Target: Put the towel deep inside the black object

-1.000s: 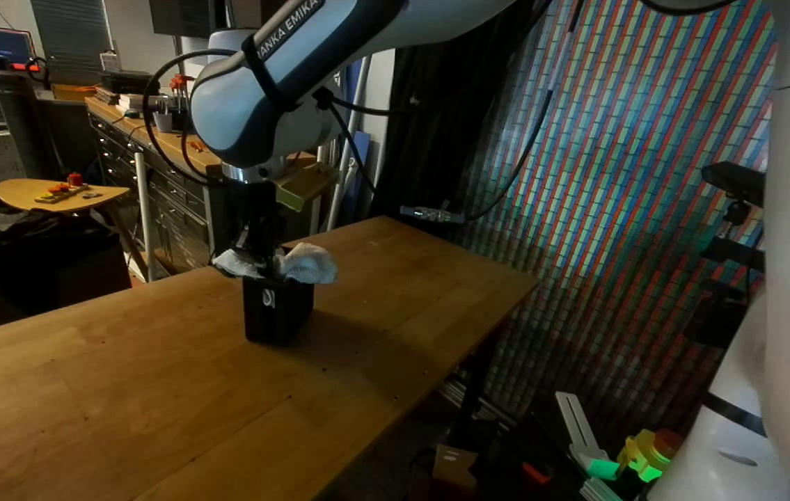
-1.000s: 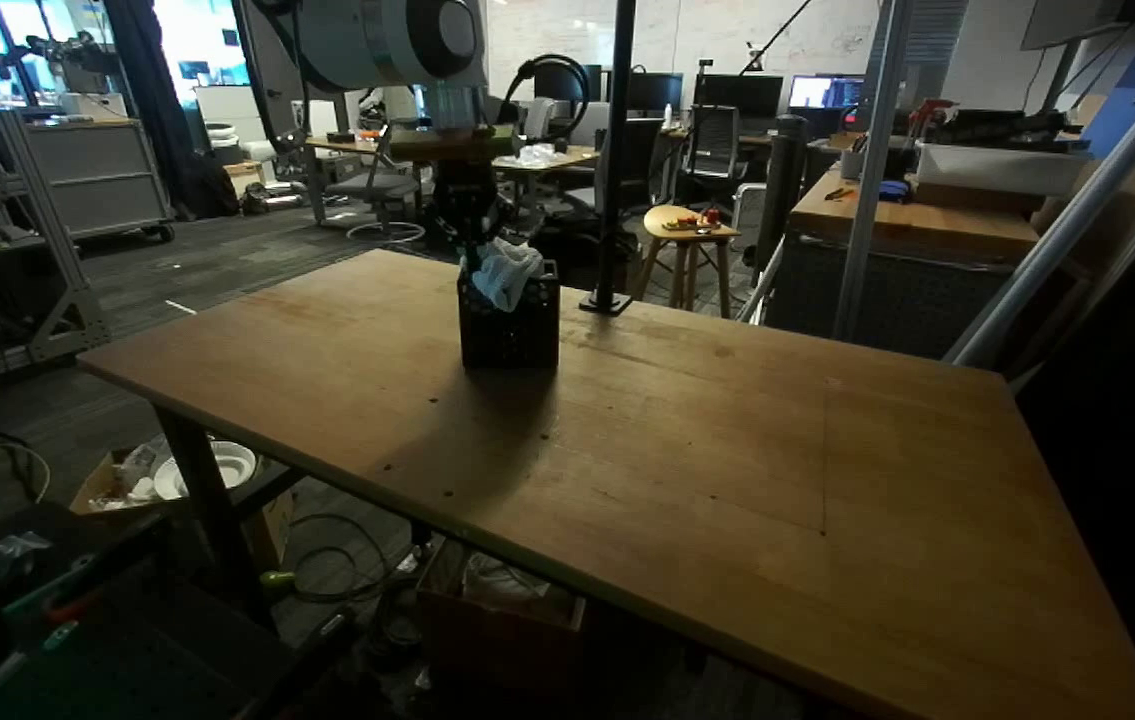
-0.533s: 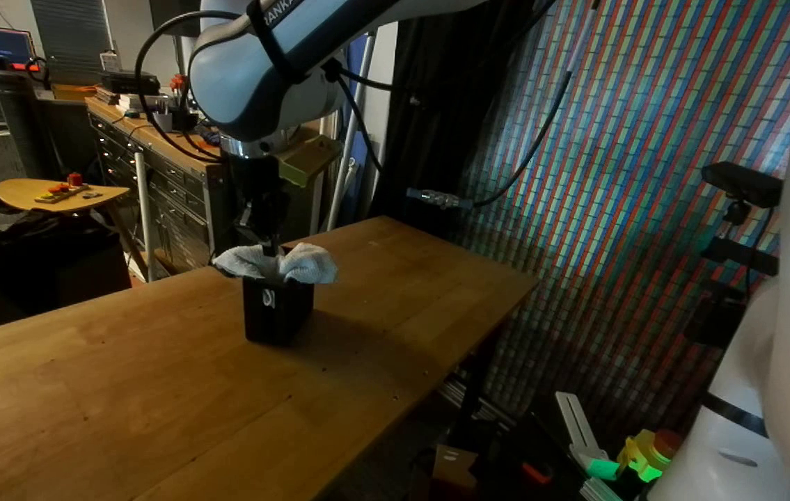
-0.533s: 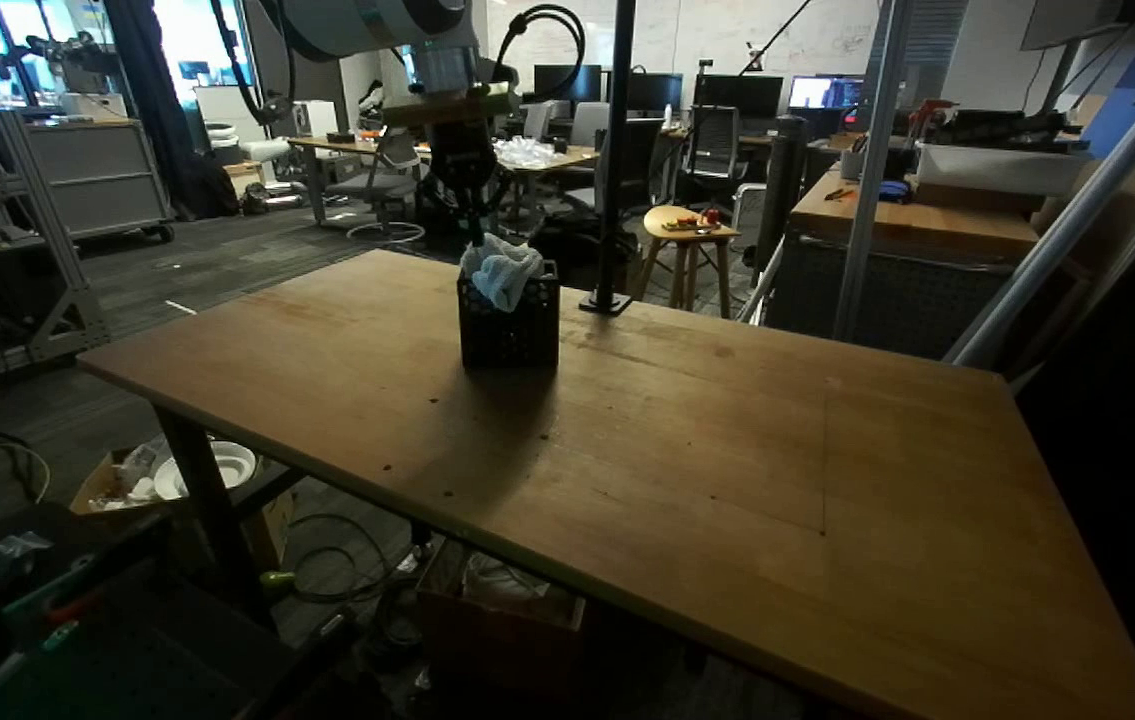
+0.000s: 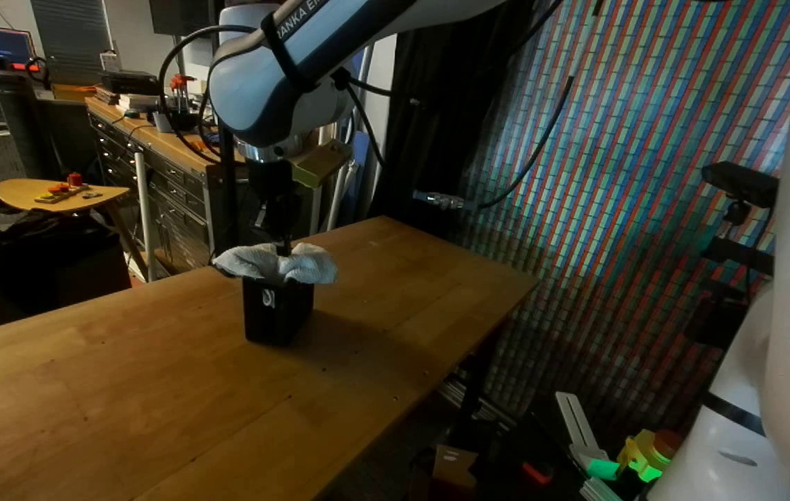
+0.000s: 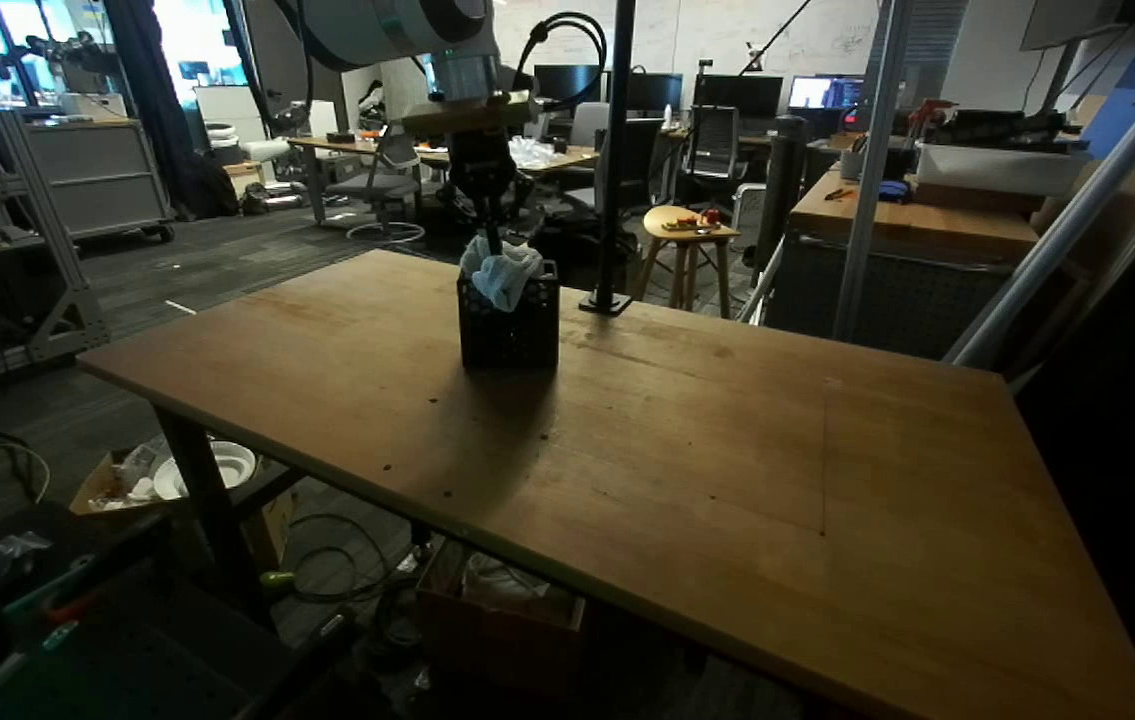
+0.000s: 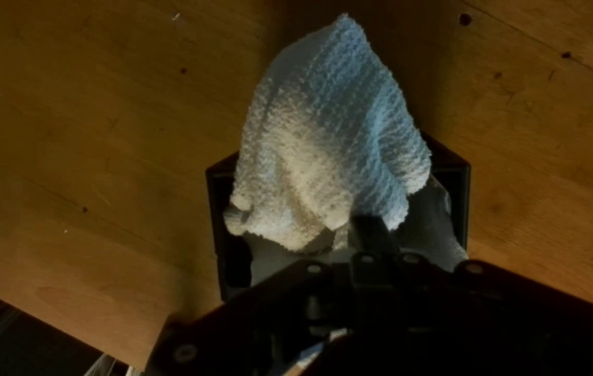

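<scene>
A black open-topped box (image 5: 275, 316) stands upright on the wooden table; it also shows in an exterior view (image 6: 509, 338) and in the wrist view (image 7: 463, 209). A pale blue-white towel (image 5: 308, 265) lies partly in its mouth, with folds bulging above and over the rim. The towel also shows in an exterior view (image 6: 505, 280) and in the wrist view (image 7: 322, 136). My gripper (image 7: 371, 222) points down over the box mouth, fingers together. Its tips (image 5: 284, 248) are at the towel's middle, between two raised folds. The towel's lower part inside the box is hidden.
The wooden table (image 6: 727, 430) carries the box near its far edge in an exterior view. A black upright pole (image 6: 613, 200) with a base plate stands on the table close beside the box. A stool (image 5: 60, 193) and a tool cabinet (image 5: 172, 202) stand beyond the table.
My gripper was lower in the towel a second ago. It rose, then shifted right and slightly down in both exterior views. The box and towel stayed in about the same place.
</scene>
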`<state>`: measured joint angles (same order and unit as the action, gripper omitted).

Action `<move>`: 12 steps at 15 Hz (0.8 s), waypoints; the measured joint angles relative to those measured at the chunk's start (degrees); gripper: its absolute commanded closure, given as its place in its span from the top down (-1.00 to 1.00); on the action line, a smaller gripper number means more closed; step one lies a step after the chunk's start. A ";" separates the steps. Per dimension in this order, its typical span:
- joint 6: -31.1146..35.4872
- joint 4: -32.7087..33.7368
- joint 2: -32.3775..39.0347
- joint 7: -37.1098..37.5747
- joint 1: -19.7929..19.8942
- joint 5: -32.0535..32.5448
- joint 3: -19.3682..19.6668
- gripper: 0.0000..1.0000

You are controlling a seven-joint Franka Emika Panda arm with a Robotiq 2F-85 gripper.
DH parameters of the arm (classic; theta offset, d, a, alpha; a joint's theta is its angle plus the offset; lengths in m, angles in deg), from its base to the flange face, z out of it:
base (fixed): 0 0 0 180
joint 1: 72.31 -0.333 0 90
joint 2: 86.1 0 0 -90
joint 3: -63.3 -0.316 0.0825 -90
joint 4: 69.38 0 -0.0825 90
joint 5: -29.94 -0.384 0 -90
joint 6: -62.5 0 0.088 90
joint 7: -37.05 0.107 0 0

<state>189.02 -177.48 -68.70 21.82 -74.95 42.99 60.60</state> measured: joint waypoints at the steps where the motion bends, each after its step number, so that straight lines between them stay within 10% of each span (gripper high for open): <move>1: 0.23 0.00 0.58 -0.06 0.14 -0.17 0.00 -0.99; 12: 5.21 1.41 7.84 -3.60 2.25 -5.23 -0.44 -0.99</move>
<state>194.23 -176.07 -60.86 18.22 -72.70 37.75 60.16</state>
